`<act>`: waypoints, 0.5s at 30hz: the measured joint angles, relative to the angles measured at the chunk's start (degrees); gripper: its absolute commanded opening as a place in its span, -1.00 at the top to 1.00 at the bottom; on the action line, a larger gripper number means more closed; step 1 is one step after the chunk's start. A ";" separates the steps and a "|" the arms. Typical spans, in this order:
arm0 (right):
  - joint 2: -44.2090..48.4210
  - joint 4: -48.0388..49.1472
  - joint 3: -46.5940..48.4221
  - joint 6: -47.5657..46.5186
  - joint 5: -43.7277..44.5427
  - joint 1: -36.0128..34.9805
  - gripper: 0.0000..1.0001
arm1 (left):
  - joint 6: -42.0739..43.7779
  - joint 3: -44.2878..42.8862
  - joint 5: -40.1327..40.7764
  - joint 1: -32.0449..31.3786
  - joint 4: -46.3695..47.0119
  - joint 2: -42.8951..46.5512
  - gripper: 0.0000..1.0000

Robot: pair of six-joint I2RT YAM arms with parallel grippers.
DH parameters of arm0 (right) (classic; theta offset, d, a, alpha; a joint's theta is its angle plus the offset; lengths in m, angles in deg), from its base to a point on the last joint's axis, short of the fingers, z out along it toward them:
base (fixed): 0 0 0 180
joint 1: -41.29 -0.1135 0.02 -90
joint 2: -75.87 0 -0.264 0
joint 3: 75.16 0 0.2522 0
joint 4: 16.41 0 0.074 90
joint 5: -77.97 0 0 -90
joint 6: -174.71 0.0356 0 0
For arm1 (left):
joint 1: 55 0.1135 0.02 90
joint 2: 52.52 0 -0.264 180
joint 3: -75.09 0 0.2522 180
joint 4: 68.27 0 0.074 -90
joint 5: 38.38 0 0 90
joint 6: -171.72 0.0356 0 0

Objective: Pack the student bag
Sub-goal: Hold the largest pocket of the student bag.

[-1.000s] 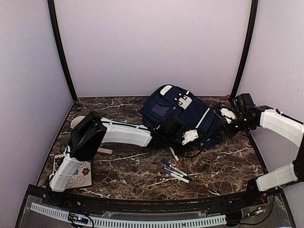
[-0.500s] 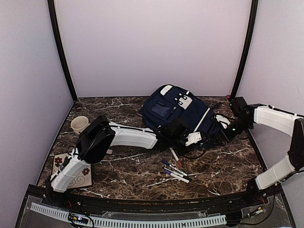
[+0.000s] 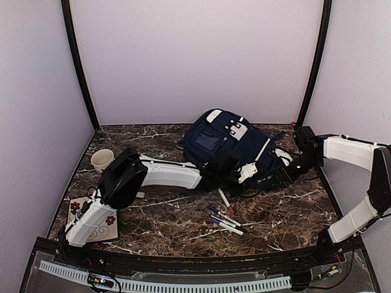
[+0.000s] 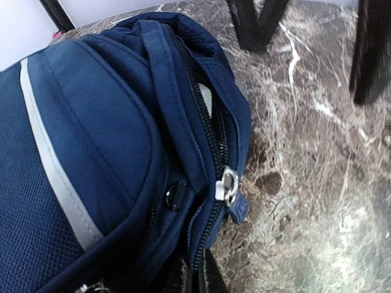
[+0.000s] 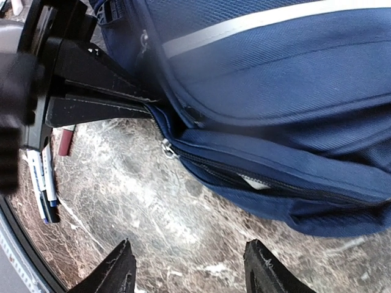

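Looking down from the top camera, we see the student bag (image 3: 235,143) lying on the desk (image 3: 153,213) right of centre, the left hand (image 3: 245,173) at its near edge and the right hand (image 3: 286,176) beside its lower-right end. From the left wrist, we find the left hand pinched tight on the bag's fabric below the zip pull (image 4: 229,184). From the right wrist, the right hand's fingers stand apart over the desk, holding nothing, the bag filling the upper right
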 measured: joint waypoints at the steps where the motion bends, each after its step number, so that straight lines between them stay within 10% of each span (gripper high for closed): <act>1: -0.55 0.31 0.00 0.02 -0.52 0.00 -0.15 | -1.86 0.00 -0.66 0.15 0.31 0.00 1.00; 15: -1.86 5.42 -0.17 1.90 -4.87 -2.45 0.14 | -20.17 -0.79 -6.69 0.76 5.18 0.00 1.00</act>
